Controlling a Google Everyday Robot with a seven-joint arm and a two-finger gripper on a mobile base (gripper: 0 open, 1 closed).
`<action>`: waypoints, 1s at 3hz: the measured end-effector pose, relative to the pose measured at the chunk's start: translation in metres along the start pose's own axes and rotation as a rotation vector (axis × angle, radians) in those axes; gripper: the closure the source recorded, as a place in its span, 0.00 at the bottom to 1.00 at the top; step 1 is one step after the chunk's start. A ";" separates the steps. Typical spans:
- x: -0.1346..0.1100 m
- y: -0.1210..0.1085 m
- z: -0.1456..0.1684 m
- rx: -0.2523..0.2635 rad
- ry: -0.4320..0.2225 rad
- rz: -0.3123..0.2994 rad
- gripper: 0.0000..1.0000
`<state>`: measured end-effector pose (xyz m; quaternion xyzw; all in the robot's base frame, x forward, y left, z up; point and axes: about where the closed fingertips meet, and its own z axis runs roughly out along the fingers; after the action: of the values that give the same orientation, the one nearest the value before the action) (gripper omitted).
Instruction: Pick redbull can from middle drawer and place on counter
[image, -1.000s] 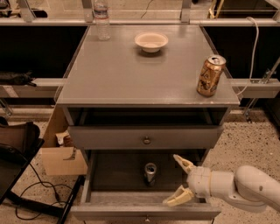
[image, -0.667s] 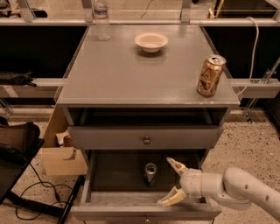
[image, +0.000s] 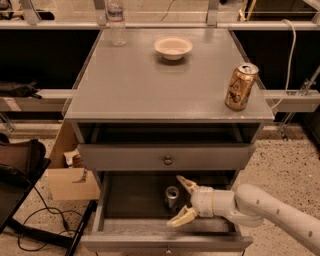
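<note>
The redbull can stands upright on the dark floor of the open middle drawer, near its centre. My gripper is inside the drawer just right of the can, its pale fingers spread wide, one above and one below, with the can at their mouth. The arm comes in from the lower right. The grey counter tops the cabinet above.
On the counter stand a gold-orange can at the right edge, a white bowl at the back and a water bottle at the back left. The top drawer is partly open. A cardboard box sits left of the cabinet.
My gripper has moved left across the drawer toward the can, staying open; the can has not moved.
</note>
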<state>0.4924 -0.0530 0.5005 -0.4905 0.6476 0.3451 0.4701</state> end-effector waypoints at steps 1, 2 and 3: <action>-0.001 -0.011 0.020 -0.011 -0.009 0.000 0.00; 0.002 -0.016 0.037 -0.025 -0.025 0.007 0.00; 0.015 -0.022 0.047 -0.027 -0.032 0.013 0.17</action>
<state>0.5246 -0.0213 0.4713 -0.4870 0.6384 0.3649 0.4714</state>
